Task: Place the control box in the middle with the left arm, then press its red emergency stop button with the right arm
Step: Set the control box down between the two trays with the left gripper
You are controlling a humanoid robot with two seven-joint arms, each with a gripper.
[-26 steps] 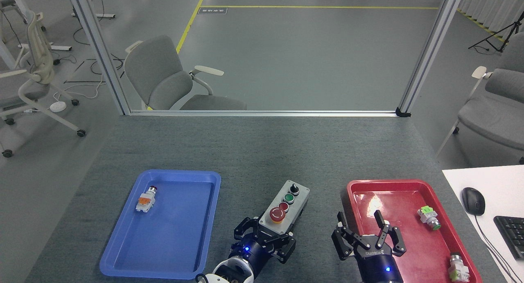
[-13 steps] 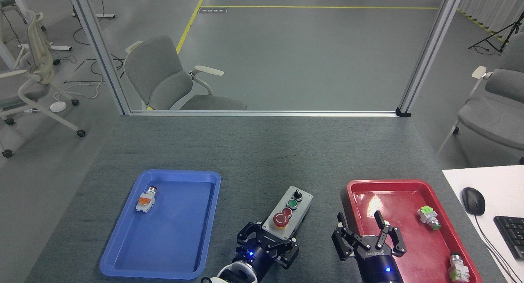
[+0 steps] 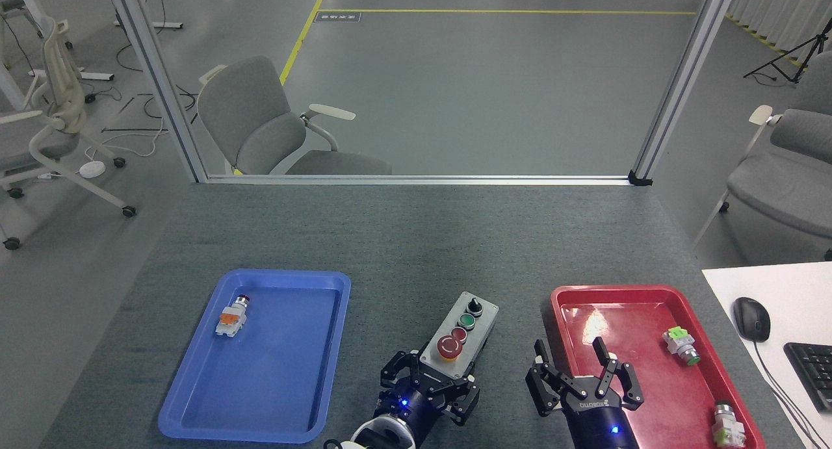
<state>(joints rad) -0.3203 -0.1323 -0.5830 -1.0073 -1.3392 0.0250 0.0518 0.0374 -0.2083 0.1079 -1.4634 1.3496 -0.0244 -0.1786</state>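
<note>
**Box nearly parked, but that grip is only on the near end**

Starting closest to the robot: the black left gripper [image 3: 429, 389] is clamped on the near end of the long light-grey control box with the black base [image 3: 460, 333], fingers closed around it. The black right gripper [image 3: 580, 379] hovers with its fingers spread wide and empty, over the near-left corner of the red plastic tray [image 3: 708, 364].

The box sits on the bare dark-grey felt tabletop [image 3: 416, 241] between that tray and the blue plastic tray [image 3: 260, 410], angled up and to the right. Whether it's resting on the felt or just off it, hard to say.

What could go wrong: the big red mushroom emergency stop button [image 3: 450, 347] is right next to the left fingers, so the right arm coming in could bump them. And if the left lets go crooked, the box could twist or skid when pushed.

Compared with a second ago, the box and left gripper have slid a little to the right and nearer. The right gripper has barely moved.
</note>
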